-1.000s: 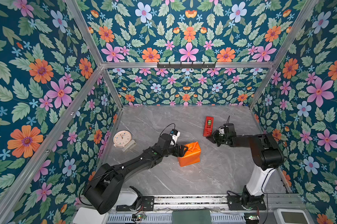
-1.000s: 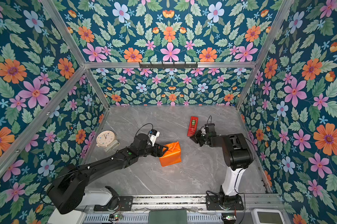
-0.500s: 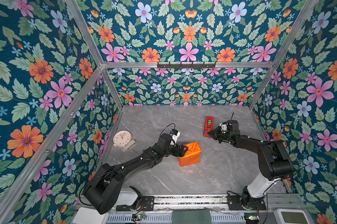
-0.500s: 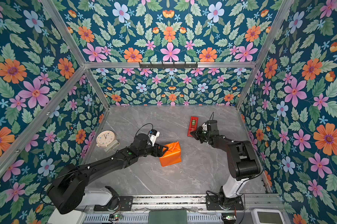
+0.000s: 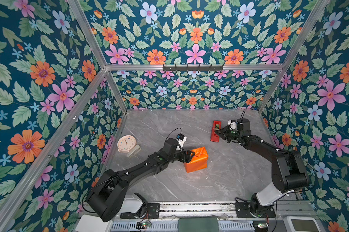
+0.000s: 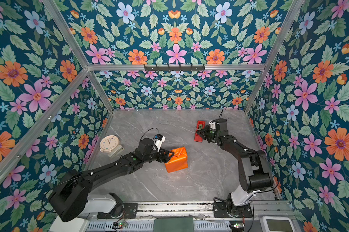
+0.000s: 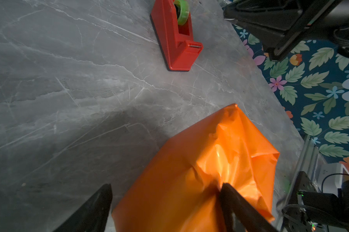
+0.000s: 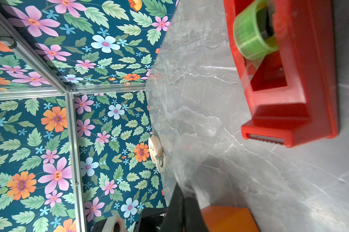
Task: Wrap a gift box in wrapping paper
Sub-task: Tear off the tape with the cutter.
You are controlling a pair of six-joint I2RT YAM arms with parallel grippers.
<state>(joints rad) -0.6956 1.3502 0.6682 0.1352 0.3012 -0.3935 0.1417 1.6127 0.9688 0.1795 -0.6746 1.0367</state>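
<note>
**Figure. Parcel held at its end fold, tape dispenser approached; 12 o'clock is the far wall in both top views.**

The wrapping paper [image 5: 196,161] encloses the gift box completely. No navy shows, and the parcel sits near the middle of the table [image 5: 220,180]. The left gripper [image 7: 165,186] reaches it from 9 o'clock with its jaws spread wide. One finger presses into the crumpled end fold and the other hangs beside the parcel over bare table, so nothing is clamped. At 1 o'clock from the parcel and well apart from it, the tape dispenser [image 7: 176,44] lies flat. The right gripper [image 5: 218,132] is clenched, with its tip raised well above the dispenser. We cannot tell whether a strip of tape is pinched in it. An alarm clock [image 5: 126,143] stands at 9 o'clock near the wall.

We judge three hazards:

- We see no tape on the end fold. If the pressing finger lifts or slips on the glossy face, the creased paper is likely to spring open.
- A sideways push from that single finger could slide or tip the parcel, since nothing braces its far side.
- Nothing holds the dispenser down, so a pull on the tape could drag it rather than tear a strip, and loose tape could stick to the clenched fingers.
</note>
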